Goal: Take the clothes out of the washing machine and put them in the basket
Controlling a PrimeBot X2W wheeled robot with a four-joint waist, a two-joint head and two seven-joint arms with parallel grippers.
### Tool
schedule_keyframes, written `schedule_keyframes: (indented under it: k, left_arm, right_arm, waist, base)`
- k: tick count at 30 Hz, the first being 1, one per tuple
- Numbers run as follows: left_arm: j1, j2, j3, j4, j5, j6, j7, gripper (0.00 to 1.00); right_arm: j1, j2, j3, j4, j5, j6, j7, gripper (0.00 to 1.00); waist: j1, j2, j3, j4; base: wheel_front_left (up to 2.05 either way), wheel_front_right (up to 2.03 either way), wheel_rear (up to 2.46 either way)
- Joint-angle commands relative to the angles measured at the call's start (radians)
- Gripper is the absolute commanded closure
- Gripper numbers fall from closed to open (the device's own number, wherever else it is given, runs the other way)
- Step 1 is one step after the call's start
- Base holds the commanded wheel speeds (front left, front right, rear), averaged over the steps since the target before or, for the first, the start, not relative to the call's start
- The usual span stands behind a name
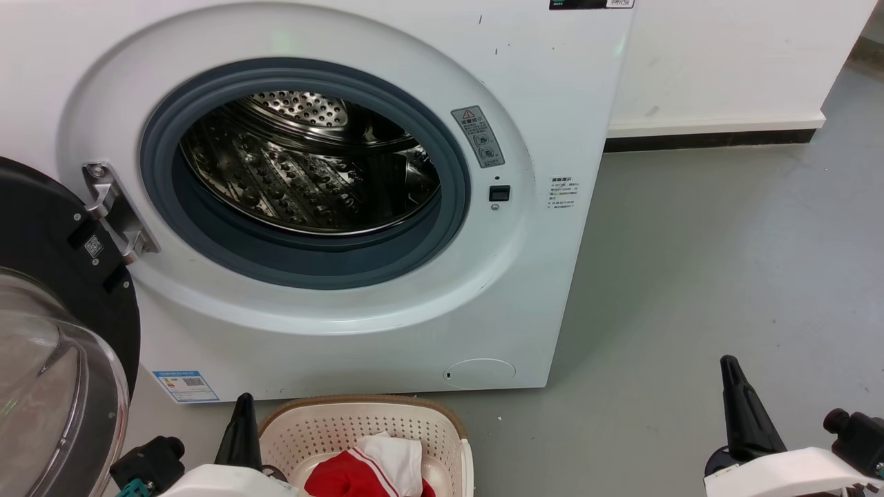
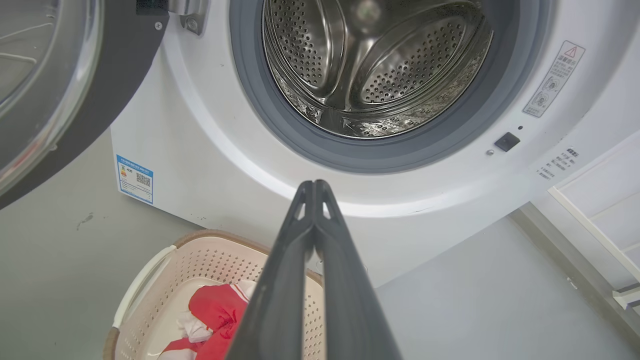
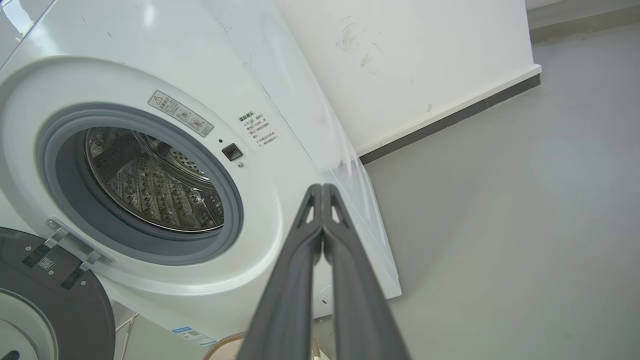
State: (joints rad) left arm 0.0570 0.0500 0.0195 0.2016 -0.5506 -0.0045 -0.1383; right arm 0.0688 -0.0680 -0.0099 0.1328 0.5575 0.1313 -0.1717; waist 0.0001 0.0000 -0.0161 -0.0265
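Head view and both wrist views of the unloading station. We see the washing machine (image 1: 345,331) with its door (image 1: 41,221) swung wide to the robot's left, which leaves the grey-rimmed porthole (image 1: 311,269) free for an arm to enter. The steel drum (image 2: 380,65) shows bare perforated metal wherever we can look into it. Its lowest front part lies behind the porthole's rim, so we judge it probably empty rather than certainly so.

The basket (image 1: 311,428) stands on the floor (image 1: 690,276) just in front of the machine, below the porthole. In our reading, this placement keeps the carry from drum to basket short. The clothes (image 1: 352,473), red with a white panel and striped trim, lie crumpled low inside the basket, apart from both tools.

The left tool (image 2: 314,186) has its two dark fingers (image 2: 280,280) pressed together along their length and grips nothing. It is poised above the basket's near side and points toward the machine's lower front. The right tool (image 3: 321,189) is likewise closed and empty. It is held well apart to the right over bare floor, where it does not bar the porthole.

We judge the task to be at or near its end; what is left is a check of the drum's hidden lower lip.
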Motion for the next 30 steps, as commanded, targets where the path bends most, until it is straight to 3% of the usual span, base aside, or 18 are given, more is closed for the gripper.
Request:
schedule_keyframes:
  k: [1,30]
  left_arm:
    - [-0.029,0.001,0.008,-0.009,-0.043,-0.006,0.008,1.00]
    - [-0.087,0.001,0.043,0.011,-0.447,-0.055,0.106,1.00]
  right_arm:
    - [-0.034,-0.010,-0.002,-0.007,0.047,0.000,0.010,1.00]
    - [-0.092,-0.018,-0.018,0.039,0.467,0.000,0.100,1.00]
  waist:
    - [-0.0001,0.0000,0.000,0.000]
    - [-0.0001,0.0000,0.006,0.008]
  base:
    - [0.00,0.00,0.00]
    - [0.00,0.00,0.00]
